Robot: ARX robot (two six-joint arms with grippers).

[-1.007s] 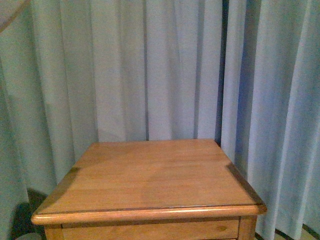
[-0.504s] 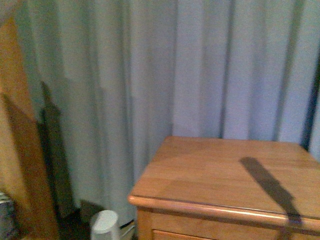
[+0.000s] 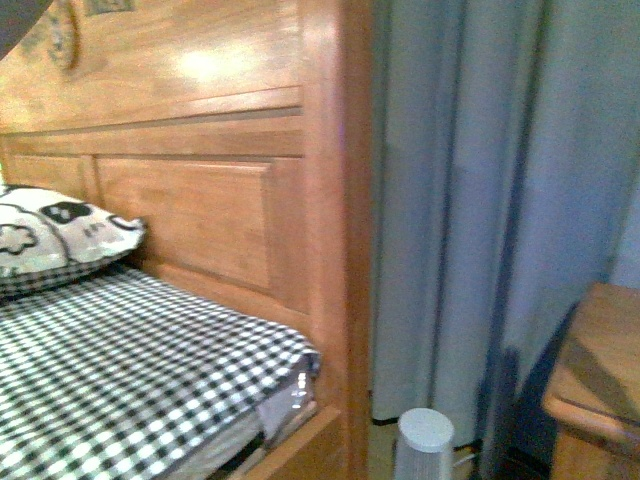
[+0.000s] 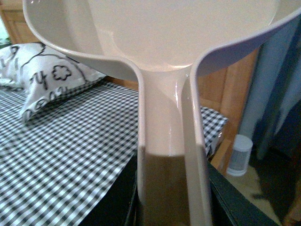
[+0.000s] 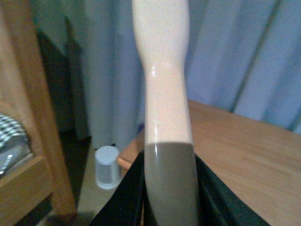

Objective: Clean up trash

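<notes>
In the left wrist view my left gripper (image 4: 171, 207) is shut on the handle of the beige-pink dustpan (image 4: 164, 56), whose pan fills the top of the view above a checked bed. In the right wrist view my right gripper (image 5: 169, 202) is shut on the beige brush handle (image 5: 164, 94), which stands up over the edge of a wooden nightstand (image 5: 244, 160). No crumpled white trash shows in any view. Neither gripper shows in the front view.
The front view shows a bed with a black-and-white checked cover (image 3: 120, 370), a patterned pillow (image 3: 55, 235) and a tall wooden headboard (image 3: 200, 150). A small white cylinder (image 3: 425, 445) stands on the floor between bed and nightstand (image 3: 600, 390), before blue curtains (image 3: 490, 200).
The front view has swung left: the nightstand slid from the centre to the far right edge, and the headboard and bed came into view.
</notes>
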